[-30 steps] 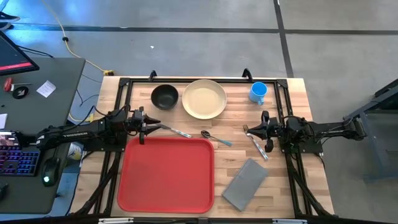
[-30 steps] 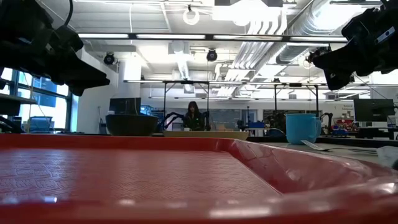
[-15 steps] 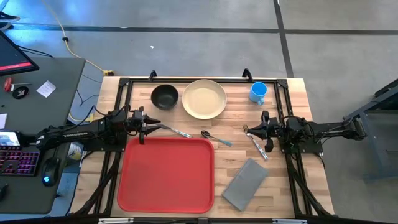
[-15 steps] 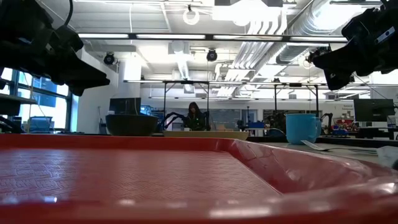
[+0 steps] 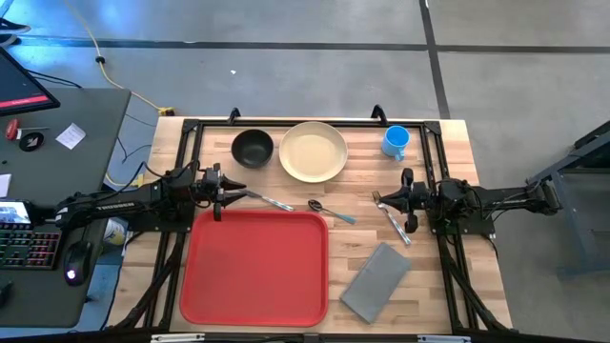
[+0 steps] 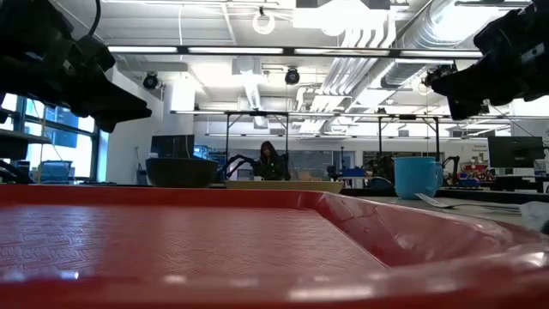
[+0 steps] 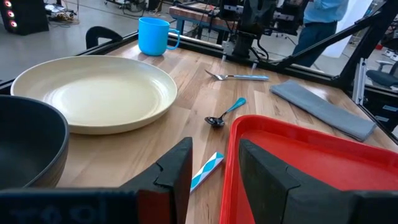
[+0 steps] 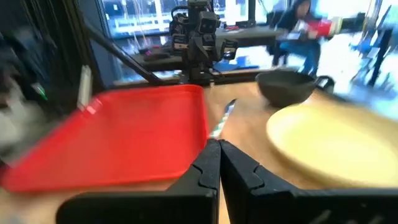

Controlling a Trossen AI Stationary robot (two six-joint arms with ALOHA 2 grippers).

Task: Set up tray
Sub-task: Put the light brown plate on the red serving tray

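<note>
**Operator:** Report both tools.

**Technician:** Your left gripper [image 5: 227, 195] stands parted and empty, just off the 11 o'clock corner of the tray [image 5: 254, 267]. Your right gripper [image 5: 384, 199] is fully closed, holding nothing, above the fork [image 5: 391, 217].

**Operator:** And the tray?

**Technician:** Red textured plastic, rounded corners, low rim, at the table's 6 o'clock edge.

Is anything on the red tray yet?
No, in the high view the red tray is bare; the plate, bowl and napkin lie on the table outside it.
</note>
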